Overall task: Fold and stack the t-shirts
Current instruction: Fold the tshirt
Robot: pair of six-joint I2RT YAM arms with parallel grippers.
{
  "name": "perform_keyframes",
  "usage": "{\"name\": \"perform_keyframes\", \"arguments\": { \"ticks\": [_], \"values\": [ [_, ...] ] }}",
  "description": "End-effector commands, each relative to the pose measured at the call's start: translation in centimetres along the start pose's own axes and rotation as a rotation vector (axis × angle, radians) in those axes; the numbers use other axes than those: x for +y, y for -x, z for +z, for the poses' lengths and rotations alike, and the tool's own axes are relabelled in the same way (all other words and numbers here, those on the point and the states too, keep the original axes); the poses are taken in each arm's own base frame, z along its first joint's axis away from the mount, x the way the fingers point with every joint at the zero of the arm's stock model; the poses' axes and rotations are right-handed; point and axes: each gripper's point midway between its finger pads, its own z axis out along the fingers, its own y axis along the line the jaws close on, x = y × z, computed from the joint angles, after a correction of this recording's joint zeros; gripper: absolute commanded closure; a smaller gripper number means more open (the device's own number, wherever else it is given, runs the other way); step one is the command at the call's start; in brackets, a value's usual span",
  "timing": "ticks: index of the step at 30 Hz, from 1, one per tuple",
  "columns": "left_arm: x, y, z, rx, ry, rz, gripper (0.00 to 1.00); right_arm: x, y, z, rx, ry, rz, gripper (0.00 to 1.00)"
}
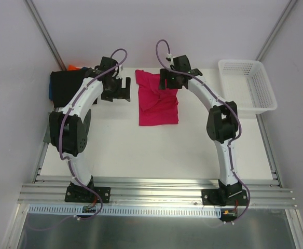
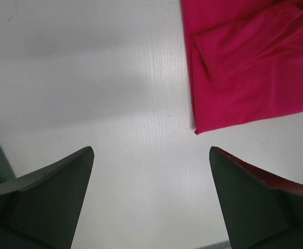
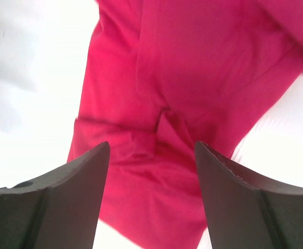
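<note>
The table [image 1: 141, 150] is white, and both arms reach across it from the near edge towards the far edge. Your left arm [image 1: 79, 106] bends out along the left side. Your right arm [image 1: 216, 106] arches in from the right.

The pink shirt [image 1: 156, 104] lies on the table at the middle of the far edge, running back towards the centre. It is partly folded into a rough upright rectangle, rumpled at its far end, with a flap doubled over on top. The white basket [image 1: 246, 62] sits at the far right corner, well apart from the shirt. At the far left corner you have a pile of folded shirts. The black shirt [image 1: 63, 88] is on top, a blue edge [image 1: 51, 89] shows on its left, and a bit of orange [image 1: 73, 67] peeks out behind.

Your left claw [image 2: 150, 150] has its fingers spread wide and holds nothing. It hangs over bare table between the pile and the pink shirt, whose left edge and one corner show just beside it in the left wrist view. Your right claw [image 3: 152, 144] is also spread apart, directly over the far part of the pink shirt, with a raised crease of cloth between its fingers. You cannot tell from these views whether the fingertips touch the cloth.
</note>
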Motion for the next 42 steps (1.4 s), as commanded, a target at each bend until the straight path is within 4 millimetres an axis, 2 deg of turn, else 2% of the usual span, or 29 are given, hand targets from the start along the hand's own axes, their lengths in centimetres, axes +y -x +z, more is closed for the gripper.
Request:
{"name": "perform_keyframes", "arguments": {
  "ticks": [1,4,5,6,7,9,11,12,13,17,20,24,26,28,33,42],
  "values": [
    [-1.8,-2.1,1.0,0.098,-0.127,-0.051,0.06,2.2,1.2,-4.9,-0.027,0.05,-0.004,0.3],
    [-3.0,-2.8,2.7,0.16,-0.204,-0.072,0.06,2.5,0.2,-6.1,0.001,0.076,0.021,0.3],
    [-3.3,-2.9,4.1,0.189,-0.225,-0.079,0.06,2.9,-1.4,-6.1,0.043,0.109,0.037,0.3],
    [-4.2,-3.0,4.5,0.211,-0.28,-0.086,0.06,3.1,-2.1,-6.3,0.062,0.122,0.06,0.3],
    [-4.7,-2.9,5.8,0.231,-0.301,-0.087,0.05,3.7,-2.3,-7.0,0.069,0.139,0.085,0.3],
    [-6.1,-2.7,6.6,0.25,-0.381,-0.076,0.02,4.2,-4.9,-7.0,0.141,0.179,0.139,0.3],
    [-7.4,-1.6,7.8,0.25,-0.432,-0.073,0.01,4.6,-6.0,-7.7,0.172,0.205,0.162,0.3],
    [-8.0,-1.3,7.9,0.25,-0.459,-0.074,0.01,4.4,-7.3,-7.8,0.202,0.198,0.172,0.3],
    [-8.6,-0.6,8.3,0.24,-0.474,-0.068,0.01,4.2,-7.6,-7.9,0.205,0.191,0.172,0.3],
    [-10.4,-0.4,8.5,0.232,-0.507,-0.044,0.01,3.3,-7.4,-9.1,0.183,0.169,0.16,0.29],
    [-11.7,-1.0,7.9,0.238,-0.517,-0.019,0.02,2.3,-6.9,-9.3,0.167,0.149,0.167,0.29],
    [-13.6,-1.6,6.8,0.235,-0.528,0.018,0.08,1.4,-6.5,-9.5,0.153,0.137,0.181,0.29],
    [-14.1,-1.8,6.3,0.235,-0.534,0.024,0.16,1.2,-6.4,-9.3,0.152,0.133,0.188,0.29],
    [-14.4,-2.1,6.2,0.239,-0.531,0.029,0.17,1.0,-6.2,-9.4,0.146,0.13,0.195,0.29],
    [-13.9,-1.9,6.8,0.227,-0.497,0.044,0.17,0.5,-5.8,-9.6,0.136,0.128,0.201,0.29],
    [-11.9,-1.9,5.8,0.213,-0.452,0.033,0.17,-0.8,-6.0,-10.0,0.133,0.114,0.229,0.29]
  ]
}}
